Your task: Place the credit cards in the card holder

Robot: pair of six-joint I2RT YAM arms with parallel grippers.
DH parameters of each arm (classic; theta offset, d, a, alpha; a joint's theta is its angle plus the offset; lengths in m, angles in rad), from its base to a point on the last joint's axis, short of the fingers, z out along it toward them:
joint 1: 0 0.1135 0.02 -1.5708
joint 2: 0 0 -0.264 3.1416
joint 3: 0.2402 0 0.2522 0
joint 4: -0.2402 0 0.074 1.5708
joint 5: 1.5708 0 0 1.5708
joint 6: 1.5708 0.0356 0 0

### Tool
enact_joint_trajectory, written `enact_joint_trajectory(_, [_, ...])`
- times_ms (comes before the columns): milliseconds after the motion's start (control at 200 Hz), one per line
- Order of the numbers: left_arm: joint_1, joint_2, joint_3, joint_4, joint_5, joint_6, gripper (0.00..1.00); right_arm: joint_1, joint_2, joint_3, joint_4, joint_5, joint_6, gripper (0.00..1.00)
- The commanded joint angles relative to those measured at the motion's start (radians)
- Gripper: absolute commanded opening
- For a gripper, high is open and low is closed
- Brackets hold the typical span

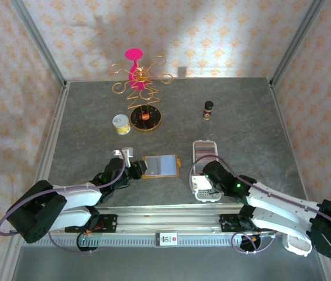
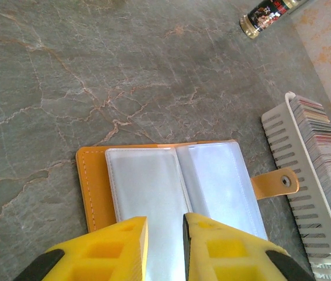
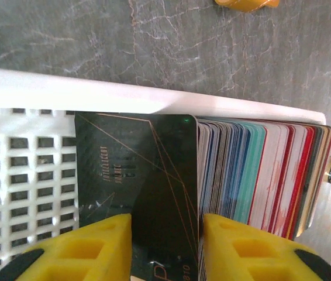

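The orange card holder (image 2: 95,187) lies open on the grey table, clear sleeves up and its tab (image 2: 273,182) pointing right; it lies at table centre (image 1: 161,166). My left gripper (image 2: 165,249) sits at its left edge with the jaws narrowly apart over the left sleeve. It is at the holder's left end (image 1: 137,170). The credit cards (image 3: 253,170) stand packed in a white slotted tray (image 3: 25,175). A dark card (image 3: 148,170) leans at the front of the stack. My right gripper (image 3: 166,246) is open, with this card's face between its fingers. That gripper hangs over the tray's near end (image 1: 207,178).
The tray (image 1: 205,146) runs front to back, right of the holder. A small dark bottle (image 1: 209,109) stands behind it. Far left of centre are a gold wire stand (image 1: 139,76), its round dark base (image 1: 146,119) and a small tin (image 1: 120,123). Walls close in the table.
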Motion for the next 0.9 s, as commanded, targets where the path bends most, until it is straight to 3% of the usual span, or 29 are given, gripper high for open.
enact_joint_trajectory(0, [-0.013, 0.011, 0.01, 0.037, 0.01, 0.009, 0.24, -0.007, -0.02, -0.013, -0.009, 0.037, -0.001, 0.32])
enact_joint_trajectory(486, [-0.013, 0.012, 0.011, 0.04, 0.012, 0.008, 0.24, -0.008, -0.05, -0.008, -0.023, 0.06, 0.003, 0.29])
enact_joint_trajectory(896, [-0.013, 0.011, 0.011, 0.041, 0.014, 0.008, 0.24, -0.01, -0.061, 0.005, -0.035, 0.065, 0.01, 0.2])
